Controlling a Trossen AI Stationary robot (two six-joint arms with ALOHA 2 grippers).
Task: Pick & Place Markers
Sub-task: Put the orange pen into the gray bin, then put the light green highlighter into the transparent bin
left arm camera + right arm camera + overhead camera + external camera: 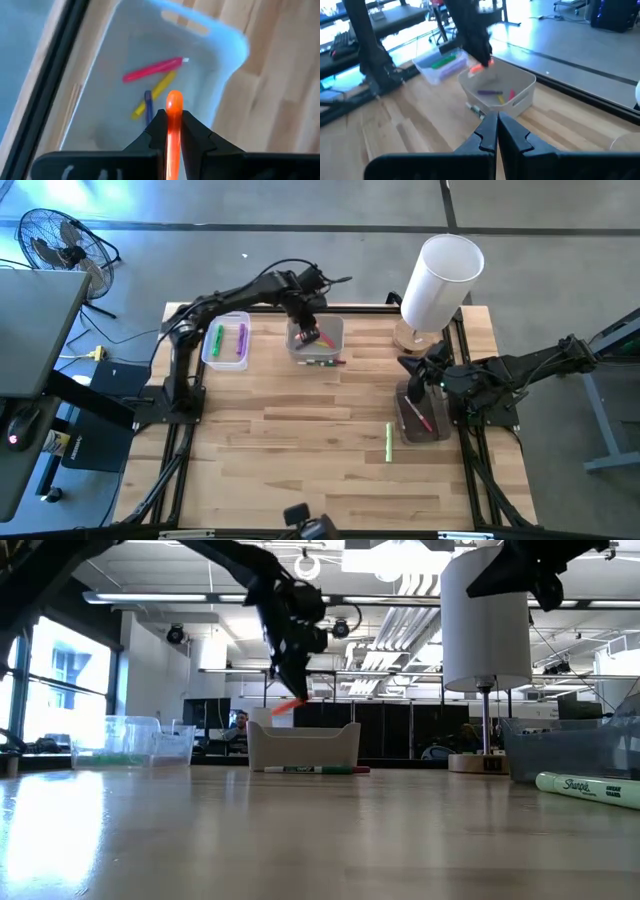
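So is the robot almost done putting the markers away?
Partly. Some markers already lie in the white bin, and two in the clear tray. The left gripper holds an orange marker over the white bin. A green marker lies loose on the table, another beside the bin. The right gripper waits shut.

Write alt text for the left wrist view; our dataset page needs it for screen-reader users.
The left tool is shut on an orange marker, held above a white bin. Inside the bin lie a pink marker, a yellow marker and a blue marker.
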